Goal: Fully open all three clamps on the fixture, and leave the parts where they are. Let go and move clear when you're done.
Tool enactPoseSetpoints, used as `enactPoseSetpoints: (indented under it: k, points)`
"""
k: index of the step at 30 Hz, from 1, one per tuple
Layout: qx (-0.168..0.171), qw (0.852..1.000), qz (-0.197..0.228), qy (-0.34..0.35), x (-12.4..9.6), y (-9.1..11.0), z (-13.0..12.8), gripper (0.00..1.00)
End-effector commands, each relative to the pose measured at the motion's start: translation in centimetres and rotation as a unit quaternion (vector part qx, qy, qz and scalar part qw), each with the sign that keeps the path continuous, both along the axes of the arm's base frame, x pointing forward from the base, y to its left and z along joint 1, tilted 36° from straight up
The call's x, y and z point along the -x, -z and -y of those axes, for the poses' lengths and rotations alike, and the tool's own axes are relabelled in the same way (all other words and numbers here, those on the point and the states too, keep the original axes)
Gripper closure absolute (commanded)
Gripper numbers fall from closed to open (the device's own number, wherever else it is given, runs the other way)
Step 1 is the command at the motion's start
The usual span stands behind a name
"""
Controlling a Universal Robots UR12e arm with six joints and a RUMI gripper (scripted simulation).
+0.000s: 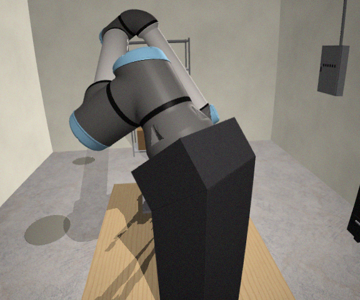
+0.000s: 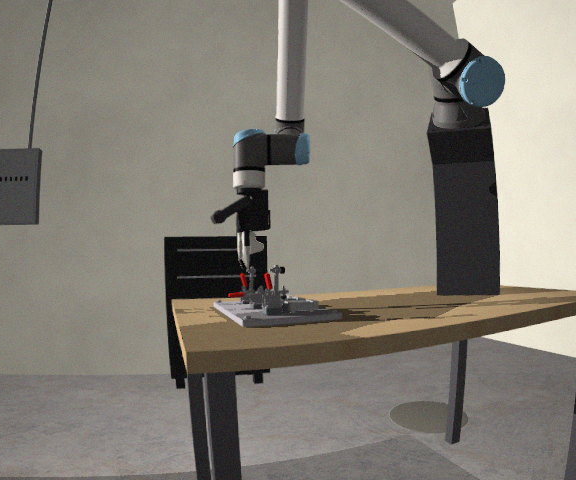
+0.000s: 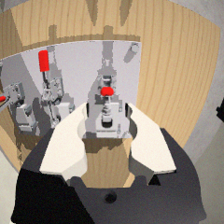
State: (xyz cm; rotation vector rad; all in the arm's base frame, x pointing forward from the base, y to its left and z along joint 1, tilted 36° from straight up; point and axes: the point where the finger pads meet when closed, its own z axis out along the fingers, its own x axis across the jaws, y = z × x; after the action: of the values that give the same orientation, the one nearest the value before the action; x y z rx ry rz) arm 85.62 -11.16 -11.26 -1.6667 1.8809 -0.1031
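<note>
Lying on the wooden table (image 2: 288,338), a grey fixture plate (image 3: 84,61) is seen from the wrist view with three clamps on it. At the far left, one red-tipped clamp (image 3: 4,99) is cut by the edge; next, a clamp with an upright red handle (image 3: 44,61) is seen; further right, a third clamp (image 3: 106,91) is framed between the white fingers. The gripper (image 3: 106,122) is held just above it, jaws partly closed and holding nothing.
</note>
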Motion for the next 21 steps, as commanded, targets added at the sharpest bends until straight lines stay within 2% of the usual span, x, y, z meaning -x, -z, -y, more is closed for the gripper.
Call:
enactPoseSetpoints:
  k: [1,13,21]
  points:
    - [0.0,1.0,0.0,0.0,0.0,-0.1,0.0,0.72]
    - [0.0,1.0,0.0,0.0,0.1,-0.2,0.1,0.72]
    - [0.0,1.0,0.0,0.0,1.3,-2.3,1.0,0.72]
